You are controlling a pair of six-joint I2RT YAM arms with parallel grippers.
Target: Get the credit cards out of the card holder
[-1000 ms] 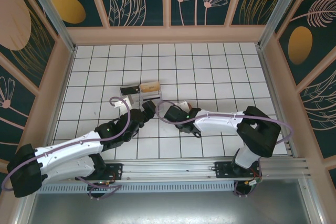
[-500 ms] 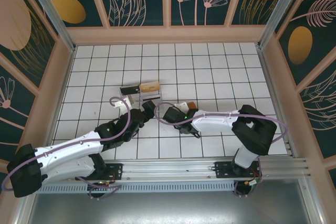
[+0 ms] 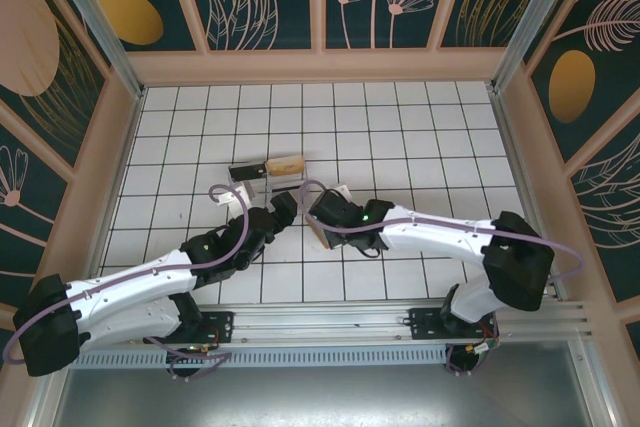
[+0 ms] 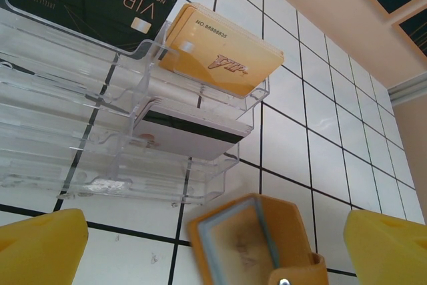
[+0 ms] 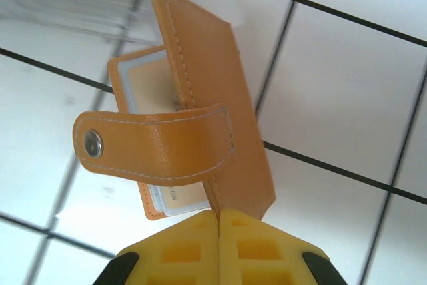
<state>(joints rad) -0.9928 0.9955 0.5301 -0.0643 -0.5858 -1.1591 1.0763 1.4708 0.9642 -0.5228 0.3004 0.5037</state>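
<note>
White tiled table (image 3: 420, 127), near middle: the right gripper (image 5: 219, 231) pinches the card holder's (image 5: 213, 78) edge, likely steadying it so the wide-spread left gripper (image 4: 213, 245) can pull the cards (image 5: 148, 91) tucked inside.

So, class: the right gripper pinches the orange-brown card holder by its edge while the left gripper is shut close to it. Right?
Not quite: the left gripper is open, its jaws standing wide apart in the left wrist view. The right gripper does pinch the card holder by its edge.
</note>
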